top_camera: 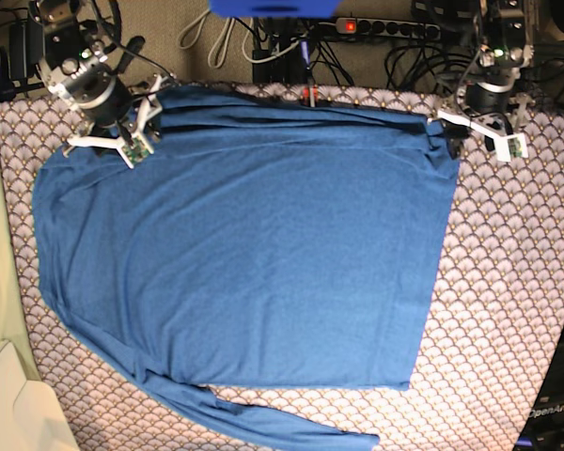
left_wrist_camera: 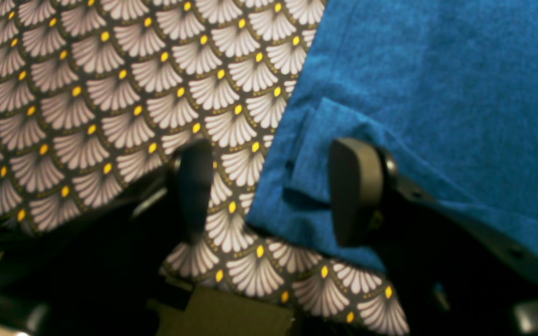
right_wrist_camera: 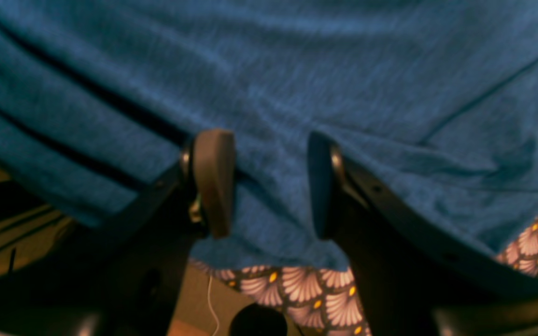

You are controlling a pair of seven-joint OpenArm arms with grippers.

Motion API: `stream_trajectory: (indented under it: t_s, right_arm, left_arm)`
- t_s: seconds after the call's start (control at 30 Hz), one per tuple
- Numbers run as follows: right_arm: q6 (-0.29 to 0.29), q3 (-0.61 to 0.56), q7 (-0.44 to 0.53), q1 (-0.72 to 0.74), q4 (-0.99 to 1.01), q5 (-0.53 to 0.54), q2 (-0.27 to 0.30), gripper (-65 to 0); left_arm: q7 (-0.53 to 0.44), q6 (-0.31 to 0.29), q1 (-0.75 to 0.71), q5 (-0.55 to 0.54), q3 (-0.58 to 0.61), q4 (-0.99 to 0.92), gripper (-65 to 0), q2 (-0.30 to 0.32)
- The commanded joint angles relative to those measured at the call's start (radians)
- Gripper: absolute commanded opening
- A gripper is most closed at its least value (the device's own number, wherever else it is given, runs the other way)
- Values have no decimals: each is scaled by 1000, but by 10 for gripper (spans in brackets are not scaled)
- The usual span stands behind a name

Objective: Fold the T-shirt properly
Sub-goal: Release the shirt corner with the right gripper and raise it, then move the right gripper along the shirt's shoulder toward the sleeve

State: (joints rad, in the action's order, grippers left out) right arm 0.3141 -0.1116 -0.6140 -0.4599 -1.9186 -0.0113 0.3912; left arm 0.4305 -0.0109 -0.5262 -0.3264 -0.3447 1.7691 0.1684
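Grey-white scallop-patterned cloth with small yellow dots (top_camera: 508, 282) covers the whole work surface, and on it lies the large plain medium-blue knit T-shirt with long sleeves (top_camera: 254, 254), spread almost flat and taking most of the surface. The folding seems to be only at its beginning: near the far edge, between the two grippers, a few long creases run across the fabric, so perhaps a narrow strip is turned over there, but the body is not yet folded and one sleeve lies loose at the near edge, far from both grippers. The left gripper (left_wrist_camera: 273, 191) stands at one far corner of the shirt with its jaws spread; one finger is over a small doubled flap of blue fabric, the other over the patterned cloth, and nothing is pinched between them. The right gripper (right_wrist_camera: 269, 184) is at the other far corner, also spread, with the blue fabric lying below both its fingers; whether they touch the fabric I cannot tell. Most of the work is left, in my judgement: sleeves inward, then the body in halves. Behind both grippers a tangle of black cables and a power strip (top_camera: 385, 28) sits close to the cloth edge, and the loose sleeve could drag when the shirt is lifted.
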Motion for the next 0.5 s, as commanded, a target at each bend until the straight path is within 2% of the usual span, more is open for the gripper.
stream_trajectory:
  t_s: [0.0,0.47]
  right_arm:
    - [-8,5,16,-3,-14,4,12,-379]
    - [-8,3,18,2,58,4,12,-383]
  left_arm:
    - [-22,-1,-2,-1,-4,18,-266,9]
    - [-22,-1,18,0,-4,18,-266,6]
